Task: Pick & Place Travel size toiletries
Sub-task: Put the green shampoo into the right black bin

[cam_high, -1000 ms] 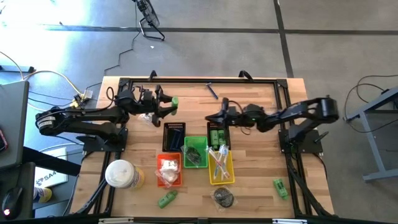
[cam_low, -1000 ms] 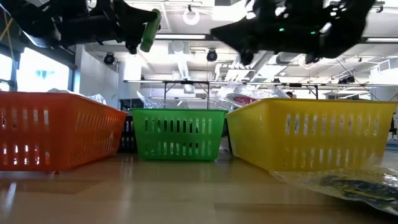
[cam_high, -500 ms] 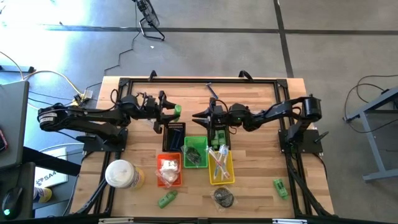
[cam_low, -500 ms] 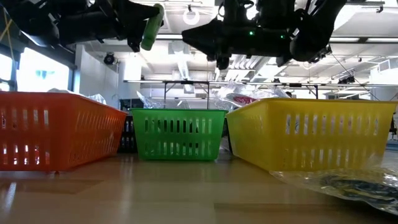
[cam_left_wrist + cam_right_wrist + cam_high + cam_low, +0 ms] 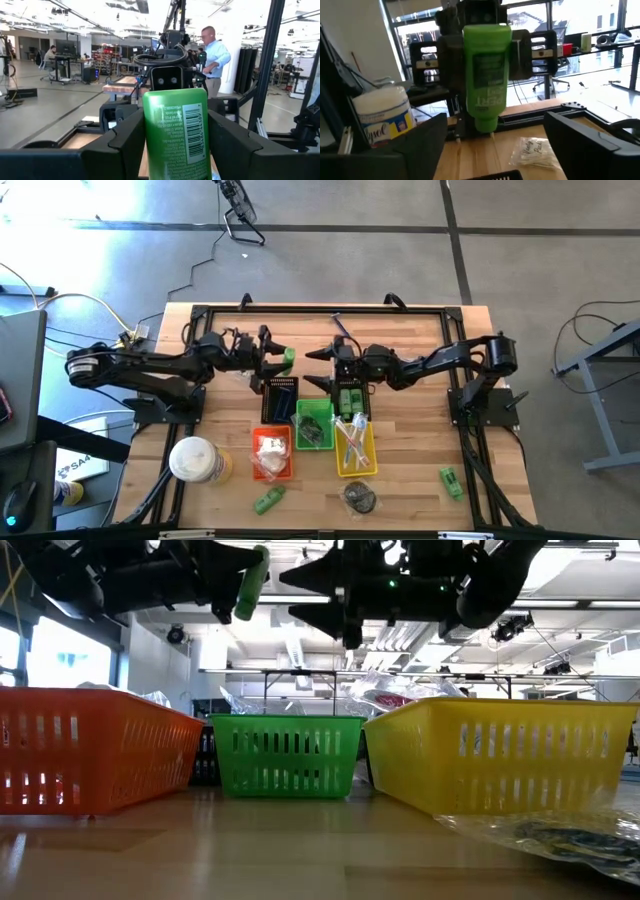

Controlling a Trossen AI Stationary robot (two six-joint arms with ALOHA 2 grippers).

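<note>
A green tube (image 5: pixel 287 360) of the travel size toiletries hangs in the air above the far black basket (image 5: pixel 280 395), with my left gripper (image 5: pixel 278 361) shut on it. My right gripper (image 5: pixel 326 366) stands open a short way to the tube's right, at the same height, and faces it. In the right wrist view the tube (image 5: pixel 486 75) shows straight ahead beyond the open fingers (image 5: pixel 420 145). More green tubes lie in a second black basket (image 5: pixel 350 396). Slim sticks lie in the yellow basket (image 5: pixel 356 446). My left gripper pinches the green tube by its two sides (image 5: pixel 150 150) between the two fingers, which come level from the table's left. The tube stands nearly upright, a little tilted, its narrow end (image 5: pixel 482 125) downward. It is clear of the baskets and the table.
Orange (image 5: pixel 272 452), green (image 5: pixel 313 423) and yellow baskets stand in a row near the table's middle. A round white-and-yellow container (image 5: pixel 195 460) is at the near left. Loose green pieces (image 5: pixel 267 501) (image 5: pixel 450 480) and a clear bag (image 5: pixel 360 497) lie near the front edge.
My right gripper has gone toward the table's left, up to the green tube, and has opened wide. My left gripper has carried the tube a little toward the table's right and near side, still upright.
</note>
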